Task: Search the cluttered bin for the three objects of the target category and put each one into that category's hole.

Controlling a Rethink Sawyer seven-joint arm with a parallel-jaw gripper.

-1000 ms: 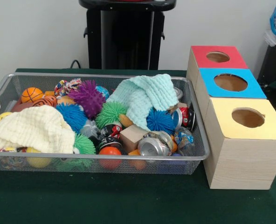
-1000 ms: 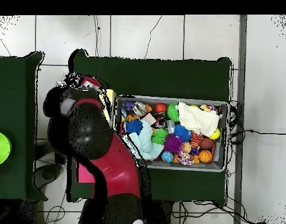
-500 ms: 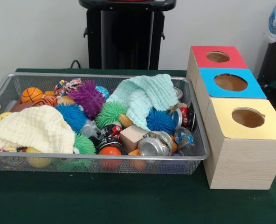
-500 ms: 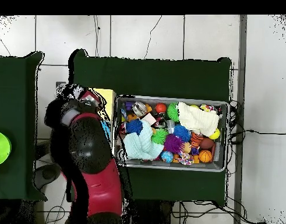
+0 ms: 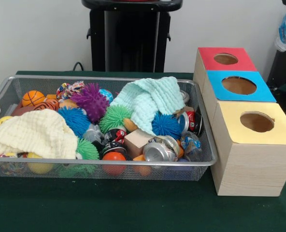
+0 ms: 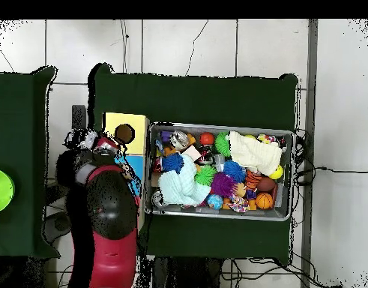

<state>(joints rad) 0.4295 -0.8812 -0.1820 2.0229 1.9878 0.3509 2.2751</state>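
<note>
A wire mesh bin (image 5: pixel 104 166) holds a heap of things: a mint cloth (image 5: pixel 150 99), a cream cloth (image 5: pixel 36 133), crushed cans (image 5: pixel 160 150), a wooden block (image 5: pixel 137 141), and purple (image 5: pixel 90 100), blue (image 5: pixel 166 124) and green (image 5: pixel 115 117) spiky balls. To its right stand three boxes with round holes, topped red (image 5: pixel 225 59), blue (image 5: pixel 239 86) and yellow (image 5: pixel 256 122). The front view shows only a bit of the arm, at its top right edge. In the overhead view the red arm (image 6: pixel 108 210) lies beside the bin (image 6: pixel 220 126), and its gripper end (image 6: pixel 104 144) hangs just left of the yellow box (image 6: pixel 125 124).
A small basketball (image 5: pixel 33 97), an orange ball (image 5: pixel 114 157) and a yellow ball (image 5: pixel 3 121) also lie in the bin. Green cloth covers the table (image 5: pixel 133 208). A green bowl (image 6: pixel 1 189) sits on a second table at the overhead view's left edge.
In the overhead view the arm has swung away from the bin toward the boxes, uncovering the yellow box and the bin's left end. The bin's contents have not moved.
</note>
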